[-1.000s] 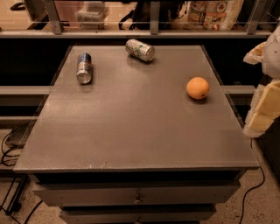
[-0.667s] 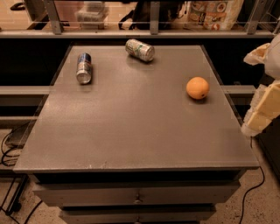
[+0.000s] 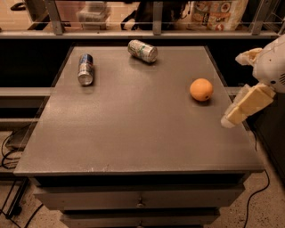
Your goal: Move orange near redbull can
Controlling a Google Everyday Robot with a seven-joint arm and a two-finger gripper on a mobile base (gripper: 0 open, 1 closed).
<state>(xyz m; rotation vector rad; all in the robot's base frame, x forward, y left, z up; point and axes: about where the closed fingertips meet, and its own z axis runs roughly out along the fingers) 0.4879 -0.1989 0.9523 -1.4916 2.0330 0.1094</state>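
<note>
At the far left, dark cables (image 3: 8, 153) trail over the speckled floor beside a wide grey table with a flat matte top (image 3: 133, 133), which fills most of the view and has a drawer front with a small knob (image 3: 140, 205) beneath its near edge. On the left rear part of the tabletop lies the redbull can (image 3: 85, 69), a slim blue and silver drink can resting on its side with its silver end turned toward the near edge. Further right and closer to the far edge lies a silver-white can with green marks (image 3: 142, 50), also on its side and angled diagonally, well apart from the blue one. Behind the table runs a metal railing (image 3: 156, 18), with printed packages (image 3: 218, 13) beyond it at the upper right. On the right side of the tabletop sits the orange (image 3: 201, 89), a round, smooth orange fruit standing alone and far from the redbull can, with most of the tabletop's width between them. At the right edge of the view, the white-bodied gripper (image 3: 234, 89) hovers at the table's right border, near the orange but not touching it; its two cream-coloured fingers (image 3: 244, 107) are spread wide apart and hold nothing.
</note>
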